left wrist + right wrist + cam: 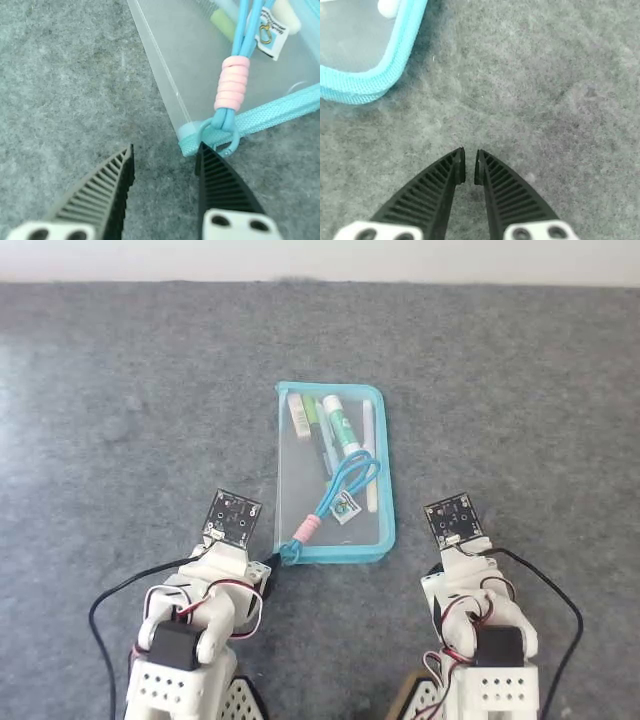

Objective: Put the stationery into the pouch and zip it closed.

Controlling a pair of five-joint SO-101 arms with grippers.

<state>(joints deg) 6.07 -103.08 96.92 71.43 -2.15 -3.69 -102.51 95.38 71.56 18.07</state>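
The clear pouch (335, 475) with a teal edge lies flat in the middle of the table. Pens, a glue stick (342, 428) and other stationery sit inside it. A blue cord (350, 475) with pink beads (231, 82) runs to the zipper ring (220, 139) at the pouch's near left corner. My left gripper (166, 150) is open at that corner, one fingertip (204, 150) right at the ring, nothing held between the jaws. My right gripper (470, 157) is shut and empty over bare felt, a short way off the pouch's near right corner (370, 82).
Grey felt (120, 420) covers the whole table, with a pale wall edge along the far side. The left arm (200, 620) and right arm (475, 620) sit at the near edge, either side of the pouch.
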